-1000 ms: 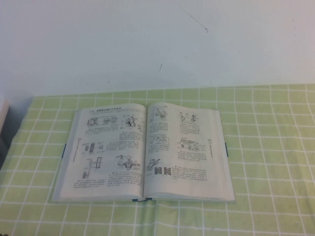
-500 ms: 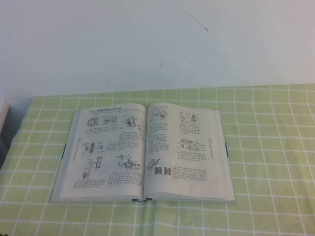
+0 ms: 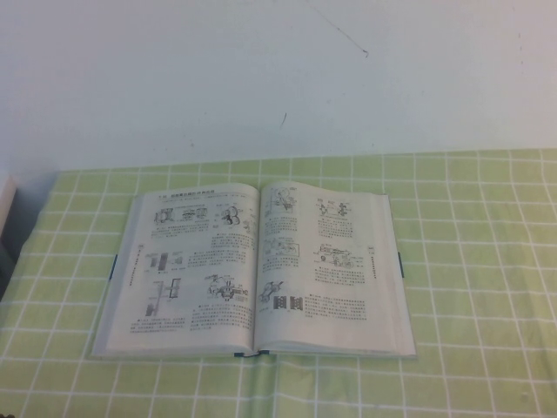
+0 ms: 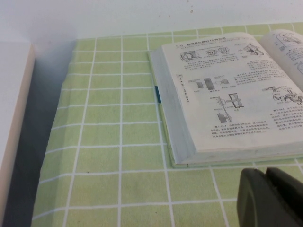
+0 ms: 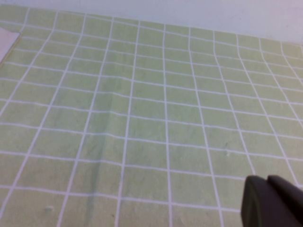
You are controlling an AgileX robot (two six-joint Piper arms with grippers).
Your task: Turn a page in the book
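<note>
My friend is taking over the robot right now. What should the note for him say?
Left gripper: shut, empty, parked low beside the book's left half.
Right gripper: shut, empty, over bare green checked cloth, off to the book's right.
Book: lying open and flat in the middle of the table.
Page: the right-hand leaf lies flat, untouched.
Done: nothing.
Left: reach the page, lift its edge, turn it over.

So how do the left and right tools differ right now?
The black left tool hangs near a corner of the thick open white-paged book; the black right tool hangs over bare green checked tablecloth. Printed diagrams lie ahead of the left tool, cloth squares ahead of the right tool. Both are shut, holding nothing.
</note>
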